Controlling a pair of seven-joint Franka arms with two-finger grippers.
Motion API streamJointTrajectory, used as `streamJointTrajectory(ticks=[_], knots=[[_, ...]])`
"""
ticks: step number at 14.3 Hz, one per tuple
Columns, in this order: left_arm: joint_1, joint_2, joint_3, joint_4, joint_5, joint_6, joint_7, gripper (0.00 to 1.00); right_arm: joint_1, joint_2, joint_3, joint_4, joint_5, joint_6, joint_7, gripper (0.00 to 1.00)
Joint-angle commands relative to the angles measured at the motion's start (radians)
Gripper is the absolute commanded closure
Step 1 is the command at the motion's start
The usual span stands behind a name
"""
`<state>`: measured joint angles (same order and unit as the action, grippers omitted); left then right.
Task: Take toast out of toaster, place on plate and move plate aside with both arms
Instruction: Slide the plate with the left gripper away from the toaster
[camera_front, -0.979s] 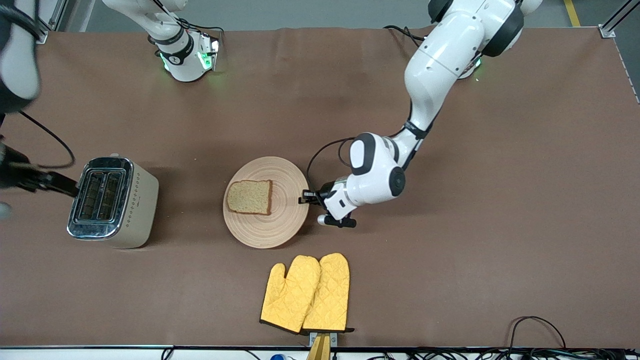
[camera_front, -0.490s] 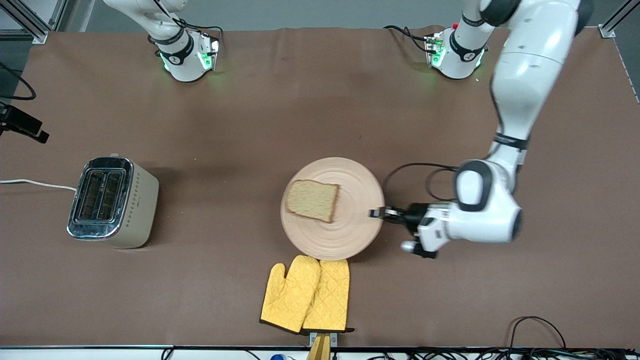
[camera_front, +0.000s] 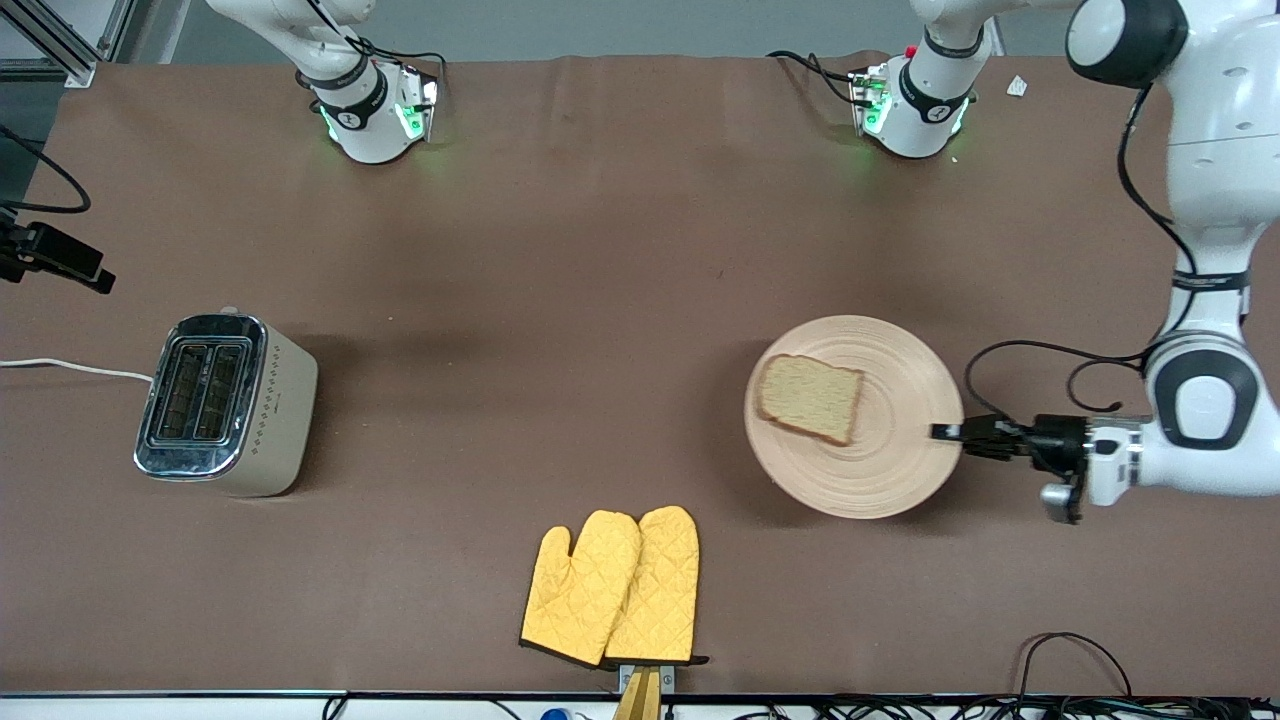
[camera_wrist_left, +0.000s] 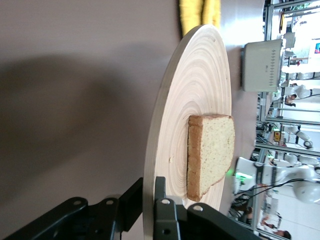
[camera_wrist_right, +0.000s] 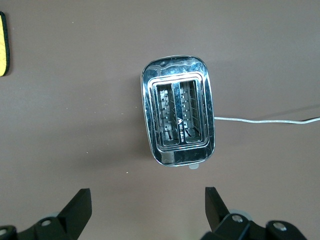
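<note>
Now, going from the right arm's end of the brown cloth-covered surface (camera_front: 600, 250) toward the left arm's end: the right gripper (camera_wrist_right: 148, 209) hangs high over the cream two-slot toaster with a chrome top (camera_front: 226, 404), its black fingers (camera_wrist_right: 80, 206) spread wide apart and empty. It shows in the right wrist view; in the front view its black fingers sit at the edge. That wrist view also looks straight down into both toaster slots and shows the white cord (camera_wrist_right: 265, 120) trailing away.

Nearer the front camera, at mid-table, lie the two yellow quilted oven mitts (camera_front: 612, 587), where they were a second ago.

The round pale beige wooden plate with ring grooves (camera_front: 890, 460) has travelled since the earlier frames from beside the mitts' end well toward the left arm's end of the surface. The squarish light brown slice of toast with a darker crust (camera_front: 810, 398) rides on it, on the half toward the right arm.

The left gripper (camera_front: 945, 432) is clamped on the plate's rim at the edge toward the left arm's end. The left wrist view shows what the front view cannot: the fingers (camera_wrist_left: 165, 210) pinching the thin rim from both faces.
</note>
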<state>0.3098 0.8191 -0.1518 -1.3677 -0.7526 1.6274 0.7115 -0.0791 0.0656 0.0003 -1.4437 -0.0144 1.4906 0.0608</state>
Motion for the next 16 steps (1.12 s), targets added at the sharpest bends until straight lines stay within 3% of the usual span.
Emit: streamJointTrajectory(ticks=[1,6,8,9,10,14,16], knots=[[0.090,0.063,-0.015,0.027,0.012,-0.037,0.118,1.00,0.004,-0.013,0.003,-0.015,-0.006,0.000,-0.006,0.00],[0.204,0.132,-0.015,0.027,0.035,-0.058,0.132,0.99,0.010,-0.013,0.001,-0.015,-0.006,0.002,-0.001,0.00],[0.210,0.158,-0.014,0.025,0.036,-0.058,0.132,0.91,0.010,-0.015,0.003,-0.015,-0.006,0.000,-0.002,0.00],[0.210,0.164,-0.014,0.025,0.036,-0.058,0.132,0.65,0.010,-0.013,0.003,-0.015,-0.006,0.002,-0.002,0.00],[0.215,0.167,-0.014,0.022,0.035,-0.058,0.137,0.01,0.010,-0.013,0.003,-0.014,-0.004,0.002,-0.002,0.00],[0.216,0.121,-0.020,0.042,0.055,-0.060,0.112,0.00,0.010,-0.013,0.003,-0.014,-0.004,0.002,-0.001,0.00],[0.180,0.071,-0.031,0.100,0.137,-0.063,0.059,0.00,0.010,-0.013,0.003,-0.014,-0.004,0.002,-0.001,0.00]])
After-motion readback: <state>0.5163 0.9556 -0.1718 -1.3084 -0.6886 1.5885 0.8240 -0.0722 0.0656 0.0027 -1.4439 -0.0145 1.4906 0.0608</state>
